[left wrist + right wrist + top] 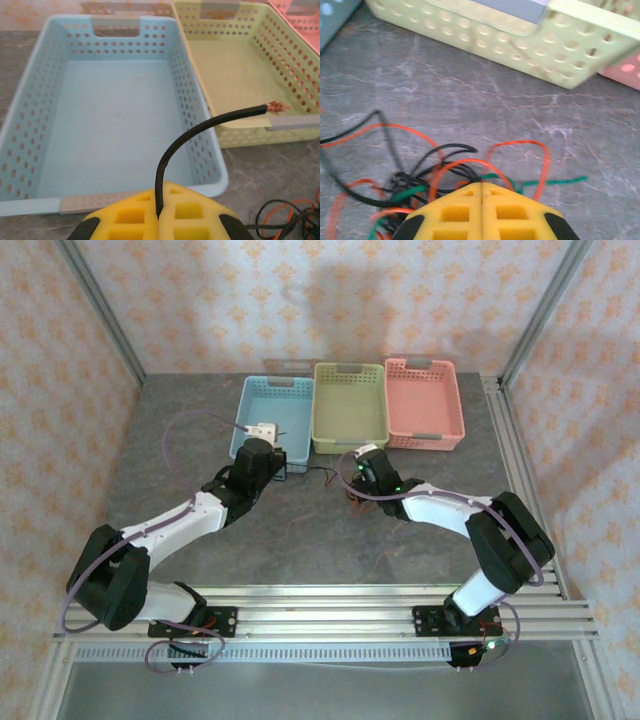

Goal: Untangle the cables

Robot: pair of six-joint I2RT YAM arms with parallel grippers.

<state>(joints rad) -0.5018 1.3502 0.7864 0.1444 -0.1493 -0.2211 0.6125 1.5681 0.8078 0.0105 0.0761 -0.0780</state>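
Both pairs of jaws are closed. The left gripper (160, 200) has its yellow fingers clamped on a black cable (200, 127), which rises from the seam between them, bends away to the right and ends in a frayed copper tip above the near rim of the green basket (225, 65). That gripper sits at the near edge of the blue basket (30, 115).

The right gripper (481, 189) has its fingers pressed together too, low over the grey table (470, 90), with the tangle of cables (435, 175) bunched right at its tips. I cannot tell whether any strand is actually pinched there.

The right wrist camera makes out the colours: orange loops, black strands knotted to the left, and a green wire trailing off to the right. The left wrist camera catches part of that heap at its bottom right corner, lying on the table near the blue basket's near right corner.

From above, the wires are faint threads on the table between the two grippers, just near of the blue and green baskets. That view also gives the whole row at the far side: blue left, green middle, pink basket (425, 390) right.
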